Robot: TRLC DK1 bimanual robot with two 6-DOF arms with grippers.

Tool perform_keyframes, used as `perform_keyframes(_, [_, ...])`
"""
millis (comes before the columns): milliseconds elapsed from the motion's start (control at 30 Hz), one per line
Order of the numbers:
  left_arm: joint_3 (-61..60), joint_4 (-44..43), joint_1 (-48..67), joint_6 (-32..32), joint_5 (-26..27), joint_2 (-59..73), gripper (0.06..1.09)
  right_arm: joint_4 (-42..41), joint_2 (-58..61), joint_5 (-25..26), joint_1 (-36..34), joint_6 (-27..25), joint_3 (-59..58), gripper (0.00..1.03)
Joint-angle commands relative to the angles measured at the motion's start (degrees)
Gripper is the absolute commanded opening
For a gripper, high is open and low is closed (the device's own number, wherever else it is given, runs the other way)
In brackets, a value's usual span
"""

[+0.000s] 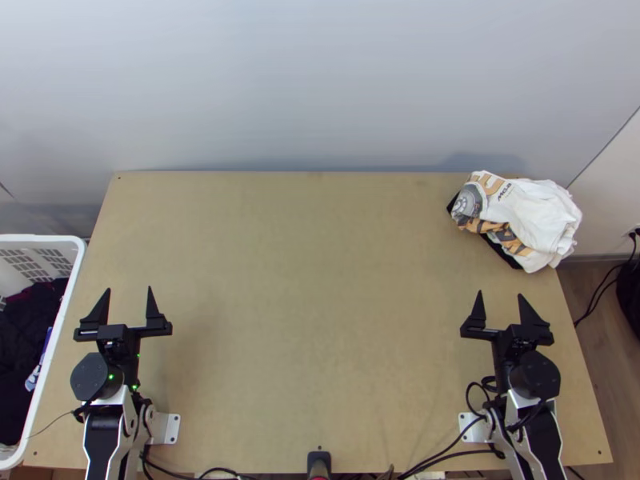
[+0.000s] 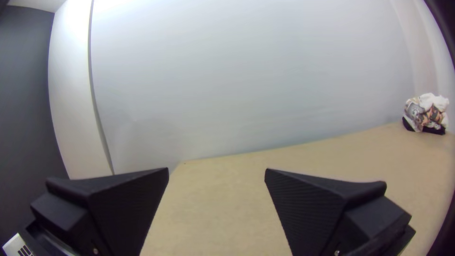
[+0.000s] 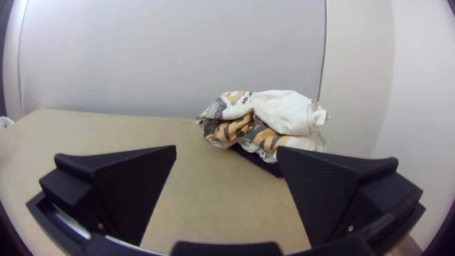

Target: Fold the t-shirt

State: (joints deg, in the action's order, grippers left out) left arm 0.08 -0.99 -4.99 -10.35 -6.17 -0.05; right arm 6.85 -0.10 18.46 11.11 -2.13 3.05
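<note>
My left gripper (image 1: 130,306) stands open over the table's left side, nothing between its fingers; the left wrist view shows the same gripper (image 2: 216,175) with its fingers wide apart. Over the right side, my right gripper (image 1: 500,306) is open and empty, as is the gripper (image 3: 227,151) in the right wrist view. A white t-shirt (image 1: 536,216) with orange and grey print lies bunched at the table's far right corner, on top of something dark and flat. The bunched shirt (image 3: 284,111) is beyond the right gripper, apart from it. The left wrist view has the shirt (image 2: 429,109) far off.
The wooden table (image 1: 312,304) spreads bare between the arms. A white basket (image 1: 60,320) with dark clothes stands at its left edge. A pale wall (image 1: 320,80) rises behind the far edge. Black cables (image 1: 448,448) run along the near edge.
</note>
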Motion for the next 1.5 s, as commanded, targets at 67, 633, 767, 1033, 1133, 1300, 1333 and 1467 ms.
perform_keyframes(67, [0.0,-0.1,0.0,0.0,0.0,0.1,1.04,0.0,0.0,0.0,0.0,0.1,0.0,0.99])
perform_keyframes(633, [0.2,1.5,-3.6,6.0,5.3,0.1,1.05,0.0,0.0,0.0,0.0,0.0,0.0,0.99])
perform_keyframes(767, [0.2,1.5,-5.7,6.0,5.5,0.1,1.04,0.0,0.0,-0.1,0.0,2.2,-0.1,0.99])
perform_keyframes(1033, [0.1,1.1,-11.8,6.4,3.5,0.1,1.04,0.0,0.0,0.0,0.6,20.0,0.0,0.99])
perform_keyframes(1133, [0.2,1.4,-11.9,5.7,3.5,0.1,1.04,0.0,-0.1,0.0,0.8,20.7,0.0,0.99])
perform_keyframes(1300, [0.7,1.5,-12.1,5.8,3.4,0.6,1.04,0.0,-0.1,0.0,2.2,27.3,0.0,0.99])
perform_keyframes(1333, [1.6,2.2,-12.3,5.9,3.0,0.9,1.04,0.0,-0.1,0.0,2.9,29.1,0.0,0.99])
perform_keyframes(1467, [5.6,9.6,-10.6,7.2,-0.4,3.7,1.04,-3.2,-0.2,0.8,6.4,28.7,-0.4,0.99])
